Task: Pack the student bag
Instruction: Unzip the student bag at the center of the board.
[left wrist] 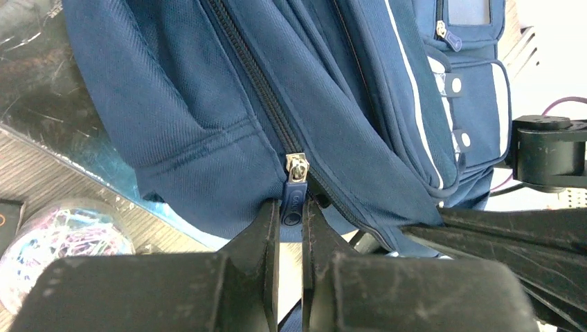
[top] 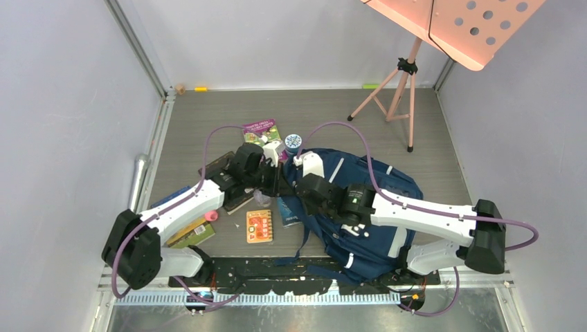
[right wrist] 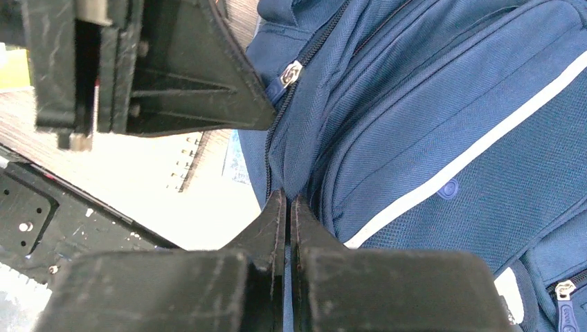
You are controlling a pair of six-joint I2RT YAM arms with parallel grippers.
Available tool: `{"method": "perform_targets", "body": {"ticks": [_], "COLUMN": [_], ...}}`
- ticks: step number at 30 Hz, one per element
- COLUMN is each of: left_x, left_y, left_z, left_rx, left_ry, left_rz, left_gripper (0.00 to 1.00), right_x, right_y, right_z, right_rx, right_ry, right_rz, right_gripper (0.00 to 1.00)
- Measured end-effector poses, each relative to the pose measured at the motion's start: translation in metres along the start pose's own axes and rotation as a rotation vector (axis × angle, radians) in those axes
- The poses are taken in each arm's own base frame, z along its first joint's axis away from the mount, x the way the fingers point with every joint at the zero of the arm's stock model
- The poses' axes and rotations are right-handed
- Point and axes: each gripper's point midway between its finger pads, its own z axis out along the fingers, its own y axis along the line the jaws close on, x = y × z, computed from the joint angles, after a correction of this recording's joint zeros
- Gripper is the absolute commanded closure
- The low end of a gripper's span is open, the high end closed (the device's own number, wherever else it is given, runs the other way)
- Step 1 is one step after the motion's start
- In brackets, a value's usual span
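Bag (top: 346, 169) lies by the worktop's (top: 311, 111) near edge, right of centre, seen from above. Left wrist: my left gripper (left wrist: 292, 207) clamps the zip pull (left wrist: 296, 181). Right wrist: my right gripper (right wrist: 287, 200) pinches bag fabric. I judge unzipping is the step in hand; next, draw the pull along, fabric braced.

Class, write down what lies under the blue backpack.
A blue booklet pokes out from under the backpack's edge, mostly covered. Whatever else lies beneath is hidden by the fabric.
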Motion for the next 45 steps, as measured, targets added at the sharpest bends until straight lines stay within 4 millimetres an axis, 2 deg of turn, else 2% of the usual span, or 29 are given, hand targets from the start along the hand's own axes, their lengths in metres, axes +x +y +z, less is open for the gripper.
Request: {"method": "perform_targets", "body": {"ticks": [7, 12, 27, 36, 38, 39, 40, 41, 43, 45], "left_x": [-0.014, -0.038, -0.059, -0.064, -0.063, -0.063, -0.064, -0.064, -0.063, -0.054], "left_y": [-0.001, 0.015, 0.047, 0.046, 0.045, 0.045, 0.045, 0.048, 0.061, 0.072], "left_z": [0.008, 0.008, 0.02, 0.041, 0.042, 0.042, 0.042, 0.042, 0.043, 0.043], "left_rx": [0.02, -0.024, -0.079, -0.011, 0.003, 0.01, 0.018, 0.015, -0.006, -0.015], "left_ry": [0.028, -0.01, 0.021, 0.093, 0.1, 0.095, 0.087, 0.071, 0.038, 0.028], "left_rz": [-0.003, -0.003, -0.035, -0.058, -0.062, -0.061, -0.06, -0.054, -0.062, -0.086], "left_gripper": [1.0, 1.0, 1.0, 1.0, 1.0, 1.0, 1.0, 1.0, 1.0, 1.0], "right_x": [0.0, 0.004, 0.007, 0.005, 0.005, 0.004, 0.004, 0.005, 0.01, 0.008], "right_y": [0.001, 0.008, 0.01, 0.002, -0.001, -0.003, -0.004, -0.005, -0.007, -0.008], "right_z": [-0.013, -0.026, -0.041, -0.041, -0.041, -0.041, -0.041, -0.042, -0.047, -0.049], "right_rx": [-0.049, -0.104, -0.149, -0.113, -0.092, -0.078, -0.069, -0.062, -0.042, -0.023], "right_ry": [-0.006, 0.007, 0.025, 0.008, 0.003, -0.002, -0.007, -0.003, 0.008, -0.003], "right_rz": [0.018, 0.01, 0.011, 0.014, 0.023, 0.031, 0.038, 0.043, 0.036, 0.041], "right_gripper": [1.0, 1.0, 1.0, 0.99, 0.88, 0.77, 0.71, 0.58, 0.41, 0.32]}}
